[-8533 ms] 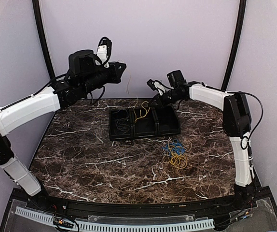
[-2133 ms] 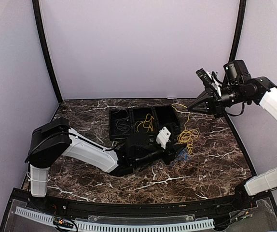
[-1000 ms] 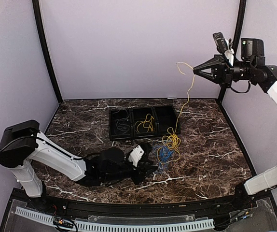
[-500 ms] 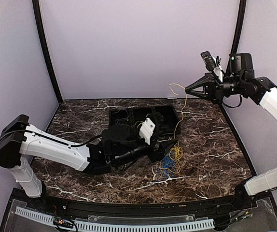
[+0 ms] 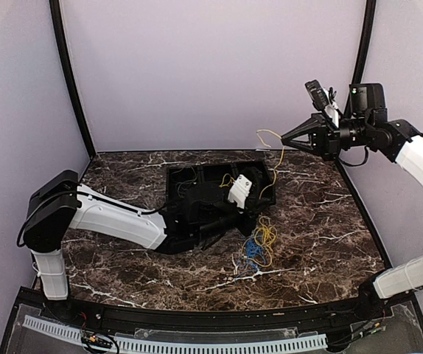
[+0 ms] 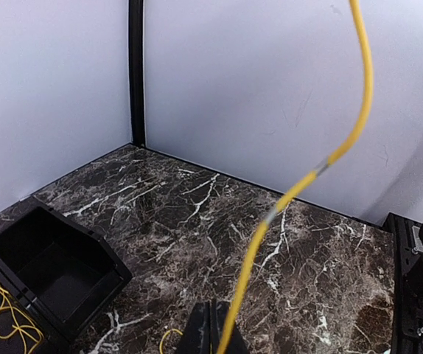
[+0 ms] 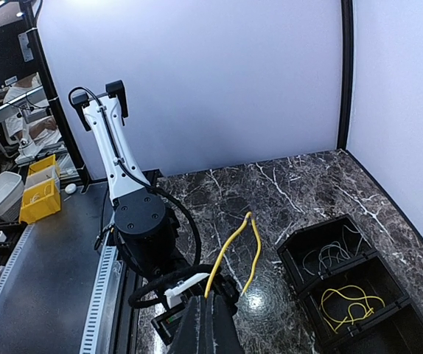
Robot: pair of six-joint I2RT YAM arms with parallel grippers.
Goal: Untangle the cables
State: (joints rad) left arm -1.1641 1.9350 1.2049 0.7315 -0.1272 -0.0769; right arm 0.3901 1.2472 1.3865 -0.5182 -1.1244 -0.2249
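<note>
The cables are a small heap of yellow and blue loops [image 5: 256, 249] on the marble, in front of the tray's right end. One yellow cable [image 5: 280, 158] rises out of the heap to my right gripper [image 5: 284, 139], which is high above the table's back right and shut on it. The short free end curls past its tips [image 7: 248, 221]. My left gripper [image 5: 261, 199] lies low by the tray's right corner. It is shut [image 6: 211, 335] on the same yellow cable [image 6: 300, 188], which climbs away to the upper right.
A black three-compartment tray [image 5: 170, 193] stands at the back centre, with grey wires [image 7: 329, 258] in one end compartment and yellow wires [image 7: 348, 306] in the middle one. My left arm [image 5: 116, 217] stretches low across the table's middle. Purple walls close in behind and at both sides.
My left gripper slid toward the tray's right corner, opened wide, then shut on the yellow cable. My right gripper rose from its lower position and is still moving.
</note>
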